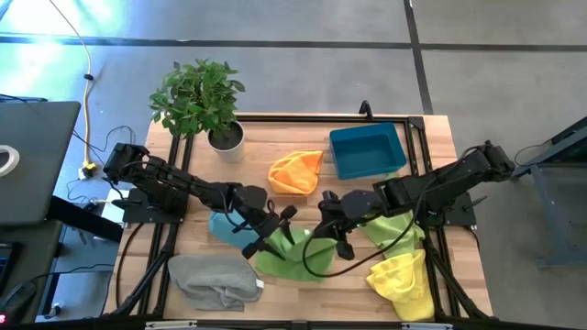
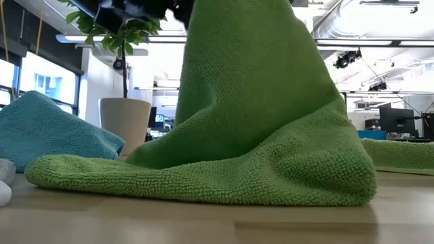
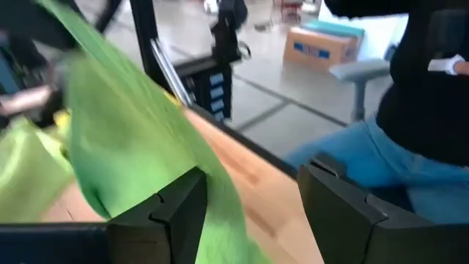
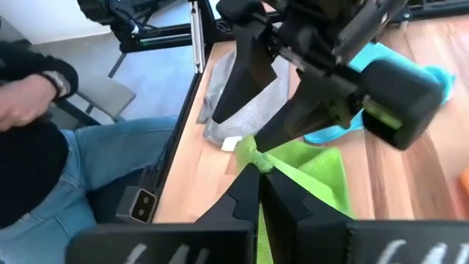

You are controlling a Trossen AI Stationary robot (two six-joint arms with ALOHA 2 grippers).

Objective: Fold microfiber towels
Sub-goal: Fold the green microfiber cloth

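Observation:
A green towel (image 1: 295, 255) lies at the middle near side of the table. One corner is drawn up into a tent (image 2: 258, 122), and its lower edge (image 2: 203, 179) rests on the wood. My right gripper (image 4: 256, 172) is shut on that raised corner. My left gripper (image 3: 253, 213) stands open just left of it, one finger (image 3: 172, 216) against the hanging green cloth. A light blue towel (image 1: 223, 225) lies under my left arm. The orange (image 1: 295, 171), grey (image 1: 213, 280), yellow (image 1: 402, 284) and lime green (image 1: 393, 225) towels lie around them. My left gripper is open with the raised green cloth (image 3: 132, 125) running past its one finger; whether it touches the cloth I cannot tell. My right gripper pinches a bunched corner of the green towel (image 4: 253, 155) between its two fingertips. Its fingers come slanting down from the table's right side. The towel hangs taut below them, its lower part spread on the table.
A blue plastic bin (image 1: 367, 149) stands at the far right and a potted plant (image 1: 204, 101) at the far left. A seated person in blue trousers (image 4: 66, 198) is close to the table's near edge. Bare wood shows between the orange towel and the grippers.

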